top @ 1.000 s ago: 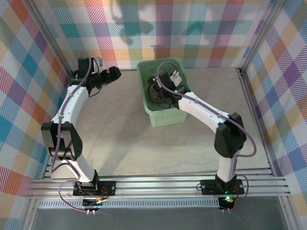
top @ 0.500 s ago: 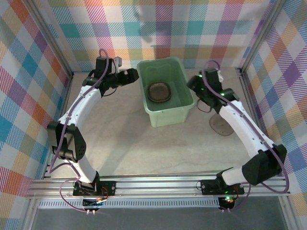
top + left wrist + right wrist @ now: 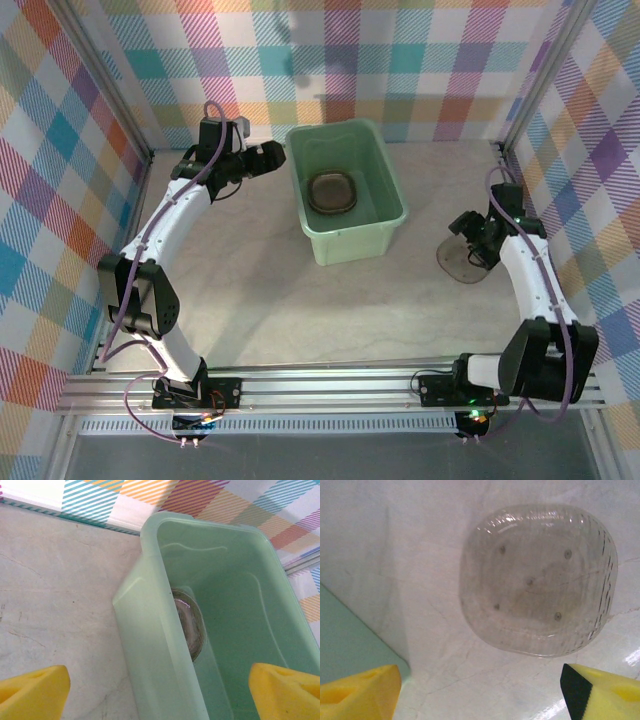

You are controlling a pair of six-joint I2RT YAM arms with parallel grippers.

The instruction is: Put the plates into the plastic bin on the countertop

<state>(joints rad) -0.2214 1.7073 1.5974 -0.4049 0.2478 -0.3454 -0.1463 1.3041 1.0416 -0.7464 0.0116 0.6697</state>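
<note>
On the left side of the bench (image 3: pixel 250 300), our left tool (image 3: pixel 273 157) hangs released, jaws spread wide with nothing between them. The plastic bin (image 3: pixel 350 245) sits just ahead of it and below, its long wall nearest the tool. On the bin's floor, ahead of that tool and down, we see the stacked plates (image 3: pixel 332 192), dark and nested. Further right, our right tool (image 3: pixel 463 228) hovers released as well, gripping nothing, and one clear plate (image 3: pixel 537 580) lies flat on the bench just below and ahead of its fingertips, well apart from the bin. We judge the pickup to be the risky part. The plate is thin and lies flush on a smooth surface, so a pad that comes down on the rim and not under it could skate the plate away or tip it. On the carry, a shallow pinch could let it swing and clip the bin's flared rim. The left tool is close enough to nudge the bin.
</note>
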